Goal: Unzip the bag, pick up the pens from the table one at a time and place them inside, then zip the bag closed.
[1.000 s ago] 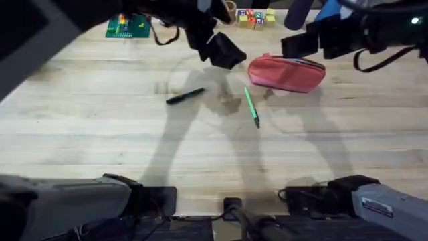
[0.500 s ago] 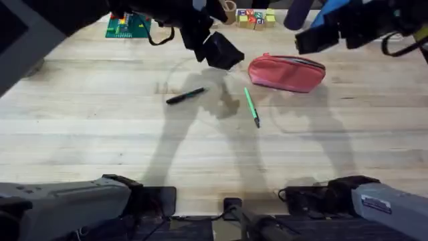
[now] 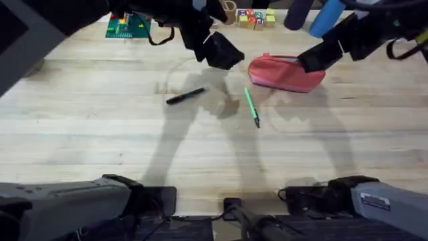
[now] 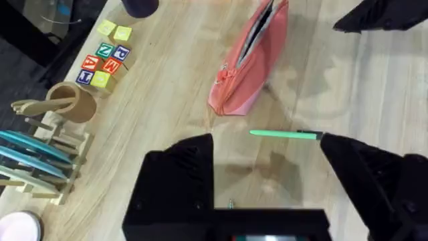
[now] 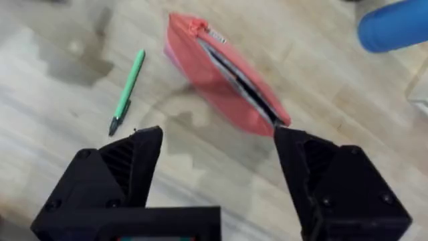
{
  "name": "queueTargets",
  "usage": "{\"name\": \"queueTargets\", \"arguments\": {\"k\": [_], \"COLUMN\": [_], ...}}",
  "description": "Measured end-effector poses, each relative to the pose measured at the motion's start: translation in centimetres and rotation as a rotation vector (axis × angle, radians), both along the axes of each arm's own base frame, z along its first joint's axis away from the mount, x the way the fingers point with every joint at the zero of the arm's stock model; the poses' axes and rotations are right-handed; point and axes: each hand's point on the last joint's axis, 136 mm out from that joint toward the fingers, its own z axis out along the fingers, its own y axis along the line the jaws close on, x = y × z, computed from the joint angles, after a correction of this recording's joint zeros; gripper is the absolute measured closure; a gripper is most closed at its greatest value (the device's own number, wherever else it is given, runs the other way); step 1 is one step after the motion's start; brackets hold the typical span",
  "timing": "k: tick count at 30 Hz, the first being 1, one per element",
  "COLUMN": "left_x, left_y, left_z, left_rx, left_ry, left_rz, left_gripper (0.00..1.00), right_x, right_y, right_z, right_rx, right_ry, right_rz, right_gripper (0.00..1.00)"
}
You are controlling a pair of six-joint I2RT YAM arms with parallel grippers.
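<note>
Light-wood table [image 3: 100,127]: coral-pink bag [image 3: 284,73], black pen [image 3: 185,96], green pen [image 3: 251,106], letter blocks [image 3: 255,17], green board [image 3: 127,27], blue cylinder [image 3: 326,16].

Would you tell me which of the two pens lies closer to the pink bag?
The green pen: it lies just beside the bag, while the black pen lies farther away.

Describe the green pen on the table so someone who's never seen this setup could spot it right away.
On the light-wood table, find the coral-pink bag near the far edge. Just in front of its left end lies the green pen, dark tip pointing toward the arm bases. The only other loose pen, the black pen, lies farther left.
</note>
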Motion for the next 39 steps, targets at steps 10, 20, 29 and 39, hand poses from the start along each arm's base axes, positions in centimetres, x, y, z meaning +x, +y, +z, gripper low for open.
{"name": "queueTargets", "arguments": {"k": [10,20,29,39], "left_x": [0.0,0.0,0.0,0.0], "left_y": [0.0,0.0,0.0,0.0], "left_z": [0.0,0.0,0.0,0.0], "left_rx": [0.0,0.0,0.0,0.0], "left_ry": [0.0,0.0,0.0,0.0], "left_rz": [0.0,0.0,0.0,0.0], "left_gripper": [0.008,0.007,0.007,0.008], "right_x": [2.8,4.8,4.8,5.0], "right_y": [0.2,0.4,0.1,-1.0], "right_z": [-1.7,-1.6,-2.0,-2.0], "right_rx": [-0.041,-0.049,-0.054,-0.08], "right_ry": [0.159,0.154,0.168,0.159], "right_rz": [0.046,0.062,0.065,0.097], "right_gripper": [0.01,0.276,0.969,0.973]}}
